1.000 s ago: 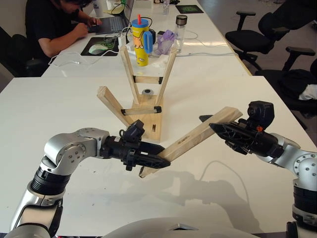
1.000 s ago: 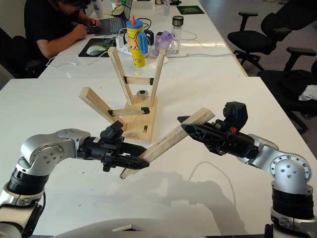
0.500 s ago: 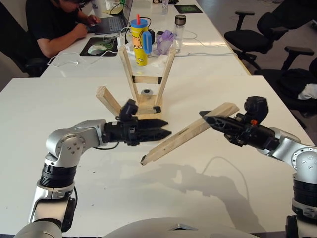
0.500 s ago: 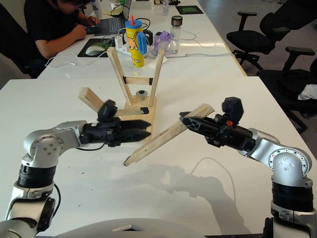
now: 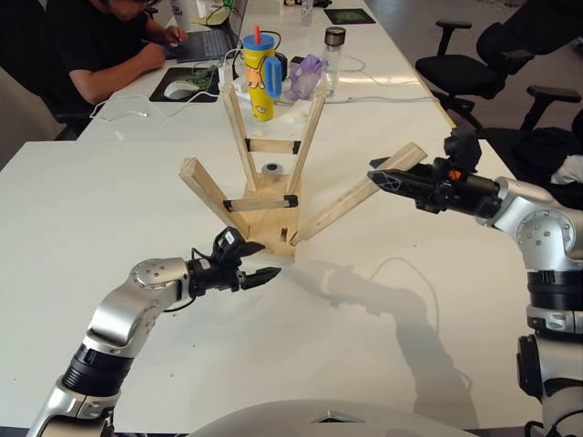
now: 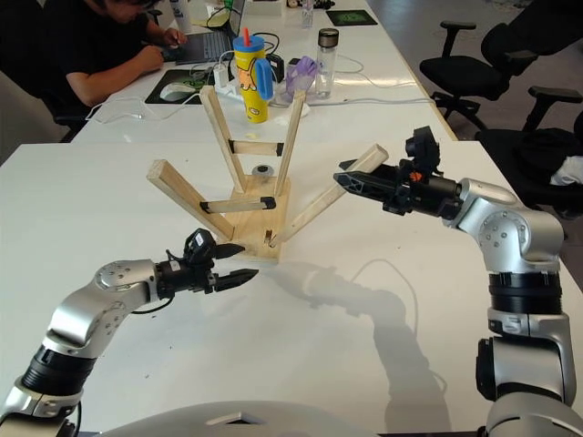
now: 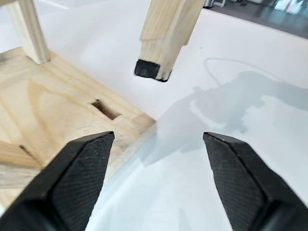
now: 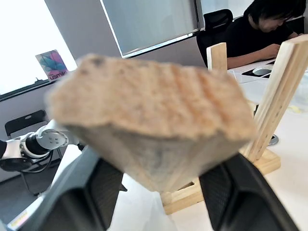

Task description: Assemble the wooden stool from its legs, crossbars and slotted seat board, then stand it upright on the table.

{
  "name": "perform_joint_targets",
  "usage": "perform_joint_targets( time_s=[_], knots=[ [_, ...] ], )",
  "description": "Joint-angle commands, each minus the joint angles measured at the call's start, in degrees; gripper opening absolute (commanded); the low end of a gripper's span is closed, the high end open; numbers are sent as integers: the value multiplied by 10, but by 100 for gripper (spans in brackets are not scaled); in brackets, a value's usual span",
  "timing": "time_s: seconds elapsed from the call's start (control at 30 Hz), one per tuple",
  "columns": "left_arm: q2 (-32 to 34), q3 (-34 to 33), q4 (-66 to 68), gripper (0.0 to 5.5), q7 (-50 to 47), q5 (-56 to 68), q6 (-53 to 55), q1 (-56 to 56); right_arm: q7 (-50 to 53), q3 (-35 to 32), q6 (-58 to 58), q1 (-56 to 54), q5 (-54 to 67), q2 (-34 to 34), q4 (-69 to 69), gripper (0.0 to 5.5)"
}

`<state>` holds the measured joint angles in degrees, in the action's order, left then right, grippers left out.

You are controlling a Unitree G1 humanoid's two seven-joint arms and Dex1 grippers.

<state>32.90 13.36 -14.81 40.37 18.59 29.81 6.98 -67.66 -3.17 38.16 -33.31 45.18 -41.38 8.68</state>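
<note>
In the right wrist view the loose leg [image 8: 149, 120] is a close blur covering much of the seat board [image 8: 264, 162] behind it — in the left wrist view the picture's edges cut off both, the leg just above its lower end.

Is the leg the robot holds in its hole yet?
Not yet. The leg hangs with its black tip clear of the seat board, and the slot nearby is empty.

Pale wood leg [image 5: 351, 198] with black tip, black left pincer [image 5: 271, 259], white table [image 5: 91, 209].
</note>
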Motion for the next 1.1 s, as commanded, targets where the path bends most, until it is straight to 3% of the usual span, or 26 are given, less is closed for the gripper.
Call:
perform_joint_targets(
  time_s=[0.03, 0.27, 0.6, 1.1],
  knots=[
    [-26, 35, 55, 344, -28, -71, -46, 29, -44, 41, -60, -59, -66, 27, 65, 205],
    [-61, 60, 118, 344, -36, -120, -61, 43, -94, 63, -122, -109, -128, 72, 160, 205],
    [-46, 102, 164, 344, -24, -179, -35, 37, -141, 94, -203, -166, -206, 125, 254, 205],
    [-61, 116, 169, 344, -35, -200, -28, 22, -169, 174, -284, -212, -319, 155, 292, 205]
  ],
)
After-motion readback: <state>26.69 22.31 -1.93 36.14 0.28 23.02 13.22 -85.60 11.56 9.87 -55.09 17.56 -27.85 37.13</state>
